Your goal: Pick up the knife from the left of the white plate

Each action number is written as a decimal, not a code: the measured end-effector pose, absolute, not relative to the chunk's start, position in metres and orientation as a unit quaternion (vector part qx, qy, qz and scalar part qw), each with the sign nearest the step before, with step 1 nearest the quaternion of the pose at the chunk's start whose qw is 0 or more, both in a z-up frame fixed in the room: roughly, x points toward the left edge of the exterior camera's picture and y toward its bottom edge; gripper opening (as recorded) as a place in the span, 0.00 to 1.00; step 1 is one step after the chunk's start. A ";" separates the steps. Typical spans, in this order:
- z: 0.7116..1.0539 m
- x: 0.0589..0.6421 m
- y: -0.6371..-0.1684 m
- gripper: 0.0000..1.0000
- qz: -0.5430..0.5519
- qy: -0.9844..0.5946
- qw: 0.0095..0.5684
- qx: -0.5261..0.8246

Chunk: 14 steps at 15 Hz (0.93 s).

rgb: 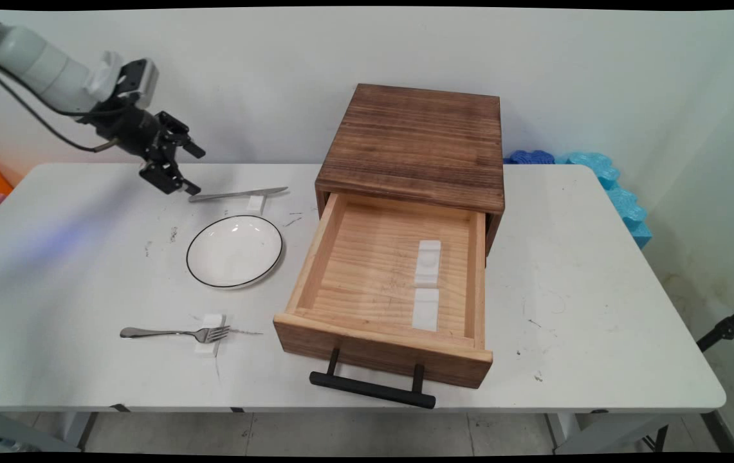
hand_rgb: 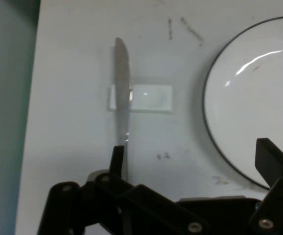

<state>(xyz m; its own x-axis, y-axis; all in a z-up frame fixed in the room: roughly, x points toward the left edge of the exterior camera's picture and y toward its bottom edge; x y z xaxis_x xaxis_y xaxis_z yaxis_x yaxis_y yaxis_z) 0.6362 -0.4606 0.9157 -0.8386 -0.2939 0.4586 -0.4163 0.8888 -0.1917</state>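
Fingers (rgb: 192,168) spread apart and holding nothing, poised over the handle end of the table knife (rgb: 238,193), which lies near the desk's (rgb: 566,257) far edge, propped on a small white block (rgb: 255,204). A glancing touch could roll it off toward the plate (rgb: 235,251).

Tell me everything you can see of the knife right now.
The knife is a plain silvery table knife, metal by its look, with a serrated blade edge in the hand view. It lies flat at the table's far side, beyond the white plate, resting across a small white block. The open hand hangs just above its handle end, one finger close beside the handle; contact cannot be told.
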 end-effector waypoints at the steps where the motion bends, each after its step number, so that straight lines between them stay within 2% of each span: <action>1: 0.914 0.636 -0.468 1.00 0.144 -0.950 0.205 0.185; 8: 0.892 0.632 -0.515 1.00 0.144 -0.963 0.153 0.168; 14: 0.875 0.626 -0.537 1.00 0.134 -0.969 0.135 0.159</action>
<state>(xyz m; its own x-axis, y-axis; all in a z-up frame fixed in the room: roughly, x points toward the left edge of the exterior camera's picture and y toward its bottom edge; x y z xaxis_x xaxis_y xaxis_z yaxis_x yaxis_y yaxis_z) 0.6261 -0.5366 0.8752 -0.9134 -0.2713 0.3035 -0.3435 0.9137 -0.2171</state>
